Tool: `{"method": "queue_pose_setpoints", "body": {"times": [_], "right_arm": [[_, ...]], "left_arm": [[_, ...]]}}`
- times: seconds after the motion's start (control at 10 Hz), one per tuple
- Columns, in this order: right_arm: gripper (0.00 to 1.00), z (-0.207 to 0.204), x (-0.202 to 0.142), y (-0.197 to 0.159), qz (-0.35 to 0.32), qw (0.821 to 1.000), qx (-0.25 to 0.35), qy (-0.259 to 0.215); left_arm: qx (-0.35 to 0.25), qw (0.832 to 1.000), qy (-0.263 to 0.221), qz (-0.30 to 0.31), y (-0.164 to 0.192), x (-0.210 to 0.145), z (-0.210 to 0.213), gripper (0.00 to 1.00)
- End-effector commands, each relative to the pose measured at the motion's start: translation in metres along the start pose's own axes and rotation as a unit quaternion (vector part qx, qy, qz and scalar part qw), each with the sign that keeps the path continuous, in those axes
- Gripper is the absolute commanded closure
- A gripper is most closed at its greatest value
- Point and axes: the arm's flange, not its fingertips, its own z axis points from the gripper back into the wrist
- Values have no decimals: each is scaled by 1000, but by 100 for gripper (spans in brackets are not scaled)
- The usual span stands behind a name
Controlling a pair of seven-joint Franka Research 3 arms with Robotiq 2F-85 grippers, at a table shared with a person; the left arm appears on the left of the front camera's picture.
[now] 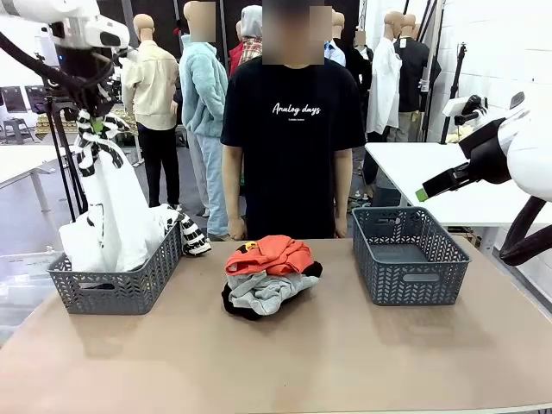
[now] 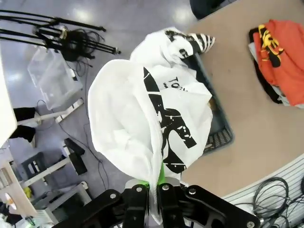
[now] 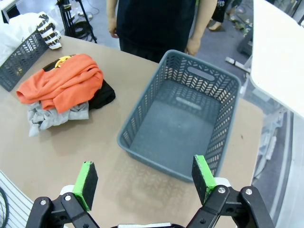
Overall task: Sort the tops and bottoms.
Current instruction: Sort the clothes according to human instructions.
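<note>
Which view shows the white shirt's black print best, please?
Left wrist view: the white shirt hangs from the left gripper, print facing the camera. Front view shows it bunched; right wrist view, just a corner.

the black tee [image 1: 293,121] carries white script across the chest reading "analog days"; a smaller line under it is too small to read. in the left wrist view the white shirt [image 2: 137,123] shows black capitals starting "to", the rest lost in a fold.
</note>
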Motion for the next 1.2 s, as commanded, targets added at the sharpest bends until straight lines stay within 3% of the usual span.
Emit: {"method": "queue_pose_setpoints", "body": {"times": [0.0,0.1,0.2,0.4,0.8,1.0,1.1], "right_arm": [[0,-2,-1,-1,-4,1000,7,0],[0,-2,-1,-1,-4,1000,7,0],[0,-2,-1,-1,-4,1000,7,0],[0,-2,-1,-1,-4,1000,7,0],[0,-2,-1,-1,-4,1000,7,0],[0,-2,-1,-1,-4,1000,7,0],[0,-2,-1,-1,-4,1000,7,0]], "left_arm": [[12,1000,0,-3,12,12,14,100],[0,1000,0,0,0,0,0,100],[-21,999,35,5,-15,0,-29,100],[-36,997,6,73,-30,-10,-87,100],[6,992,21,124,-47,-19,-187,100],[-14,996,23,90,-54,-19,-194,100],[-17,993,28,112,-47,-13,-196,100]]}}
